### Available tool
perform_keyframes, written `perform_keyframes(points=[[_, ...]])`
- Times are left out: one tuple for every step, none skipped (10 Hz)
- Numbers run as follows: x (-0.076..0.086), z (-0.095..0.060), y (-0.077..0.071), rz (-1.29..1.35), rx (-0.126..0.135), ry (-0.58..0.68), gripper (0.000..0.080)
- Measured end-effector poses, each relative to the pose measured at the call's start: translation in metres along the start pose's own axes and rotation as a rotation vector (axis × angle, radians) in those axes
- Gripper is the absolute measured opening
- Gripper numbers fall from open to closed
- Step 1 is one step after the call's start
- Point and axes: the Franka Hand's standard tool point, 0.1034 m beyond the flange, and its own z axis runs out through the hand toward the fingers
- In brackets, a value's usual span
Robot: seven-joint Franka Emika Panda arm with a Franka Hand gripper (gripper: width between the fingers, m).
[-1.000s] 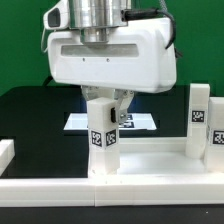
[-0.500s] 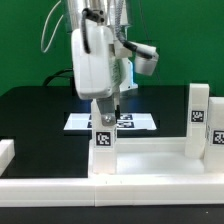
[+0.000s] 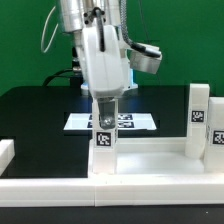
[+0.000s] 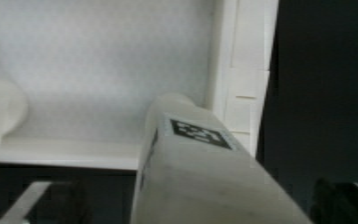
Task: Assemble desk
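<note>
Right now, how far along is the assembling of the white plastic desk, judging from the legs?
Done: two white tagged block legs stand upright at the exterior view's right end of the white rimmed tabletop. In hand: the gripper is on a third upright leg at the tabletop's other near corner; whether it is fully seated is unclear. Left: any further legs; none are visible here.

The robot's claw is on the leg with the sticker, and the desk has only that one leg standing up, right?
Not quite. The gripper is at the tagged leg, but the exterior view shows two more legs standing upright on the tabletop, toward that view's right. So three legs stand, not one.
</note>
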Motion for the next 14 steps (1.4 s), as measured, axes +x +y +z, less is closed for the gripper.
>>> perform_keyframes(points=[[-0.0001, 0.0004, 0.0017, -0.201, -0.003, -0.017, 0.0638], [-0.0045, 0.0010, 0.0026, -0.224, 0.004, -0.012, 0.0647], [-0.0037, 0.0016, 0.0030, -0.286, 0.002, -0.011, 0.0647], [-0.0028, 0.0018, 0.0036, -0.371, 0.002, -0.011, 0.0649], [-0.0029, 0.0019, 0.0036, -0.426, 0.002, -0.011, 0.0649], [-0.0032, 0.0022, 0.0037, -0.480, 0.002, -0.011, 0.0649], [-0.0031, 0.0020, 0.0028, -0.702, -0.021, -0.012, 0.0649], [-0.0026, 0.0026, 0.0036, -0.680, -0.022, -0.011, 0.0649], [-0.0027, 0.0030, 0.0038, -0.659, -0.023, -0.011, 0.0635], [-0.0028, 0.0031, 0.0039, -0.654, -0.023, -0.011, 0.0635], [-0.0029, 0.0032, 0.0038, -0.609, -0.023, -0.011, 0.0449], [-0.0029, 0.0034, 0.0040, -0.550, -0.024, -0.010, 0.0304], [-0.0021, 0.0032, 0.0044, -0.479, -0.024, -0.009, 0.0304], [-0.0027, 0.0032, 0.0041, -0.390, -0.026, -0.008, 0.0291]])
